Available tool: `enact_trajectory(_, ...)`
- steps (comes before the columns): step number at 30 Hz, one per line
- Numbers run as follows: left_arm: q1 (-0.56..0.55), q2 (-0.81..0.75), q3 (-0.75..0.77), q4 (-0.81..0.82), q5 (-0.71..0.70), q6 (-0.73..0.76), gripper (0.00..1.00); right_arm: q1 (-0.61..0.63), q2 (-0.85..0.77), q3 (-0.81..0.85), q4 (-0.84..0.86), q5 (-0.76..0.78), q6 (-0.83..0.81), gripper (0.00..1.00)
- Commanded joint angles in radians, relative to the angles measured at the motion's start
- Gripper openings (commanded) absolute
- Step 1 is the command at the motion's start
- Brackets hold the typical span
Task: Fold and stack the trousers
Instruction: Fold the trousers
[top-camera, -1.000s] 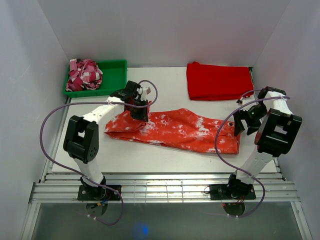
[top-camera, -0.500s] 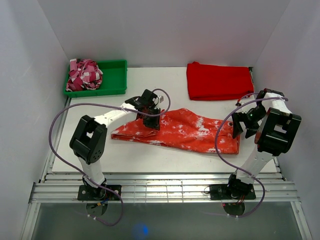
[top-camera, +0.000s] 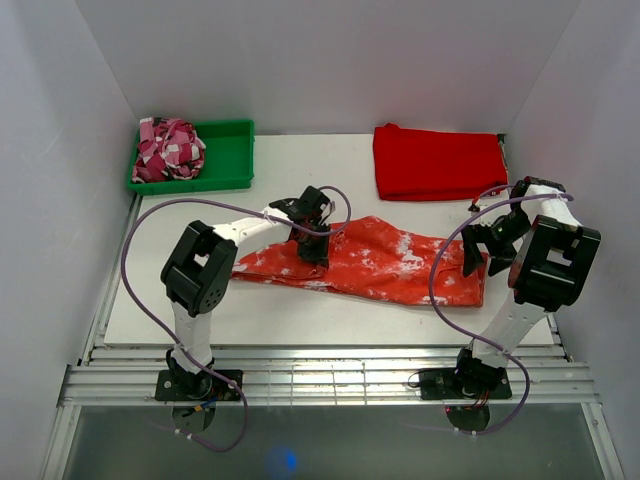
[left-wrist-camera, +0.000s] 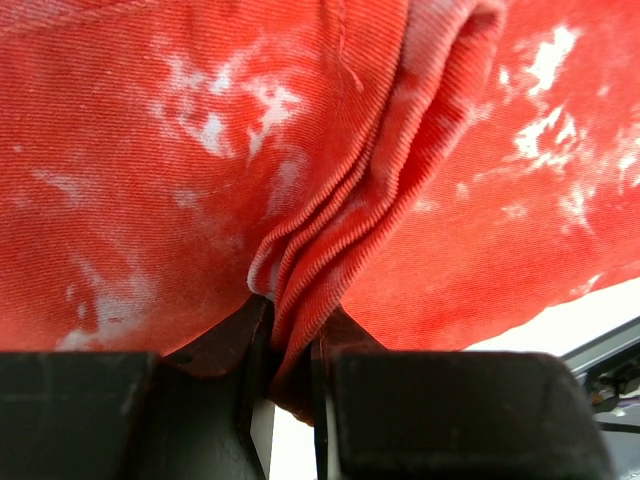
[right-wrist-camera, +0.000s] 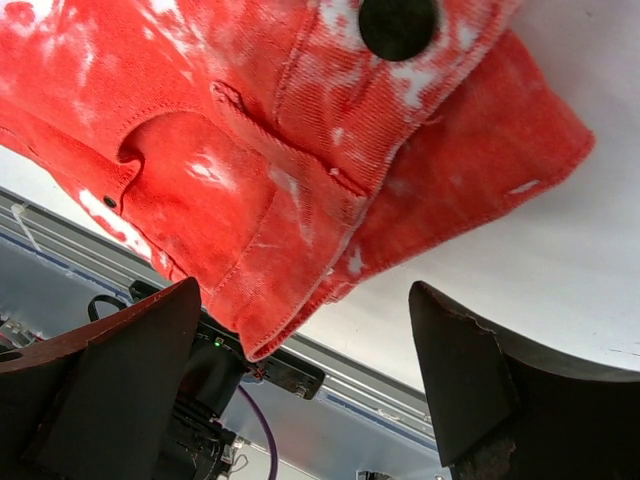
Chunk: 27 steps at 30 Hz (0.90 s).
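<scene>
Trousers (top-camera: 390, 262) lie with a bunched fold pinched in the left gripper (top-camera: 313, 247); the right gripper (top-camera: 480, 248) hangs spread beside the waistband (top-camera: 462, 282). If that thin pinch slips, the fold could land crooked.

The trousers (left-wrist-camera: 200, 150) are matt orange-red cloth, finely ribbed like corduroy, with chalky white splotches. My left gripper (left-wrist-camera: 290, 350) and right gripper (right-wrist-camera: 300, 300) have matt black plastic fingers. Under the trousers, the table (top-camera: 300, 310) is smooth matt white. Beyond the trousers, the folded cloth (top-camera: 438, 162) is plain red fabric and the tray (top-camera: 228, 150) is smooth green plastic.
</scene>
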Motion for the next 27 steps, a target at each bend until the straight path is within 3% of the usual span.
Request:
enact_trajectory(1, -0.020, -0.021, 0.047, 0.030, 0.013, -0.059, 0.00, 0.009, -0.035, -0.007, -0.023, -0.018, 0.009, 0.90)
enact_trajectory(12, -0.020, -0.059, 0.056, 0.022, 0.002, -0.119, 0.00, 0.024, -0.035, -0.040, -0.003, -0.001, 0.014, 0.90)
enact_trajectory(19, -0.020, -0.057, 0.100, 0.024, 0.021, -0.144, 0.00, 0.054, -0.040, -0.099, 0.038, 0.084, 0.032, 0.96)
enact_trajectory(27, -0.044, 0.012, 0.110, 0.038, 0.028, -0.164, 0.03, 0.061, -0.051, -0.107, 0.038, 0.074, 0.037, 0.96)
